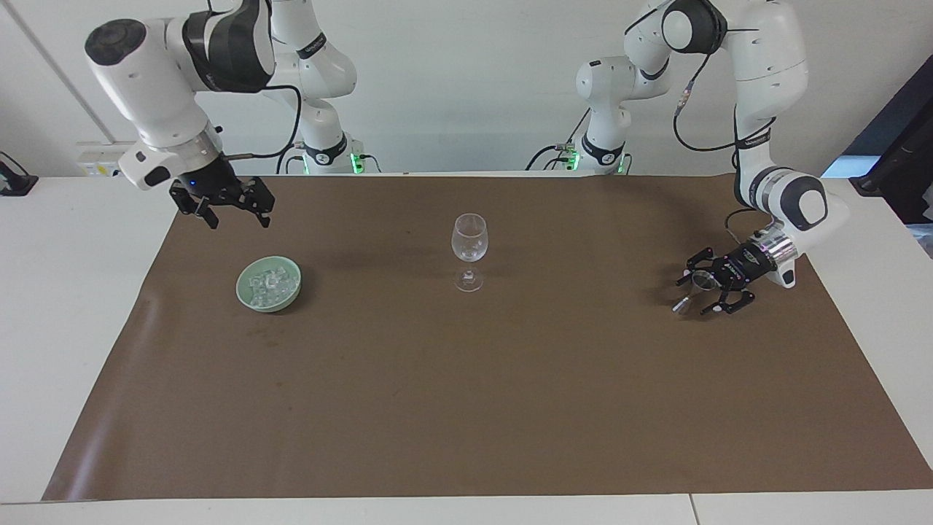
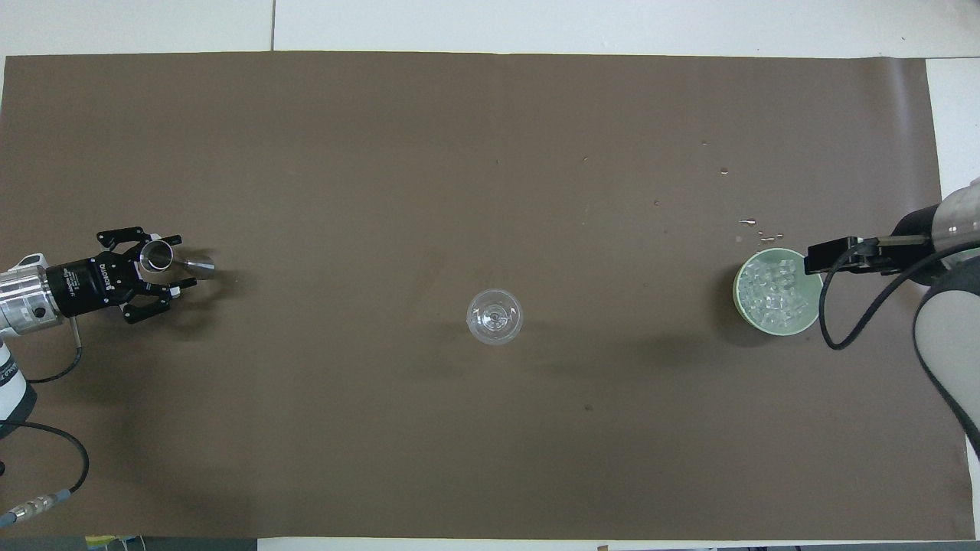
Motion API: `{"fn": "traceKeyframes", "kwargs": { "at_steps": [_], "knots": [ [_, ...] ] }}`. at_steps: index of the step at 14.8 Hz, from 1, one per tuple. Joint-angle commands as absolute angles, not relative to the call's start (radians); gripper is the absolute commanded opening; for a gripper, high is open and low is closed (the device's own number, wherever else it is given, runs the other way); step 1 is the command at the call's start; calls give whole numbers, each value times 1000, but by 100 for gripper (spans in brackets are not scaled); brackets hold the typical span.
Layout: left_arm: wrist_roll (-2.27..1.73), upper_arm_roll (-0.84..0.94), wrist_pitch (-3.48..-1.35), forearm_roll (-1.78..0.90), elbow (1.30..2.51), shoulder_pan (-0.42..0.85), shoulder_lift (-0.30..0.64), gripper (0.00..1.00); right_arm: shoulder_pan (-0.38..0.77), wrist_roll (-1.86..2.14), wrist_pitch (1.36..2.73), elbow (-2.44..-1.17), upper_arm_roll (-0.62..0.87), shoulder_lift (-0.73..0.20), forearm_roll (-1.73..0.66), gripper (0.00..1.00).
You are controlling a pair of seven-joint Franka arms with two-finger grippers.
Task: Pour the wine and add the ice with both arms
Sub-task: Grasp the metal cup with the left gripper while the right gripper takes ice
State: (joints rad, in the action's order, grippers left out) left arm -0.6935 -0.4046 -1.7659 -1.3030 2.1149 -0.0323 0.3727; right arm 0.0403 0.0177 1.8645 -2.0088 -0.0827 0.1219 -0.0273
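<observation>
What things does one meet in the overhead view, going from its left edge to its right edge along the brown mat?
left gripper at the metal jigger → wine glass → green bowl of ice → right gripper.

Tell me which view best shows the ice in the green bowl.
The overhead view: it looks straight into the bowl, so the ice shows as separate cubes, though the right pincer overlaps the rim. The facing view shows the ice slantwise, a glossy heap only.
</observation>
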Motion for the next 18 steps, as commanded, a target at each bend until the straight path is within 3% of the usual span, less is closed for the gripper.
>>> {"fn": "traceKeyframes", "kwargs": {
  "at_steps": [1, 2, 3, 9, 11, 15, 18],
  "knots": [
    [-678, -408, -1787, -1328, 2157, -29, 337, 54, 37, 28, 1974, -2155, -83, 147, -43, 100],
    [-678, -408, -1787, -1328, 2157, -31, 337, 32, 34, 26, 1989, -2177, -83, 135, -43, 100],
    [-675, -408, -1784, -1330, 2157, -32, 337, 0, 34, 26, 2021, -2203, -83, 129, -43, 100],
    [-667, -408, -1766, -1361, 2154, -35, 331, 0, -12, 69, 2209, -2282, -83, 42, -43, 99],
    [-667, -413, -1726, -1361, 2146, -29, 313, 0, -18, 67, 2247, -2284, -83, 18, -43, 91],
    [-673, -419, -1632, -1347, 2177, -20, 224, 0, -15, 66, 2255, -2286, -83, 6, -43, 65],
    [-689, -417, -1646, -1310, 2246, 44, 108, 0, -20, 74, 2256, -2306, -83, 12, -43, 60]
  ]
}}
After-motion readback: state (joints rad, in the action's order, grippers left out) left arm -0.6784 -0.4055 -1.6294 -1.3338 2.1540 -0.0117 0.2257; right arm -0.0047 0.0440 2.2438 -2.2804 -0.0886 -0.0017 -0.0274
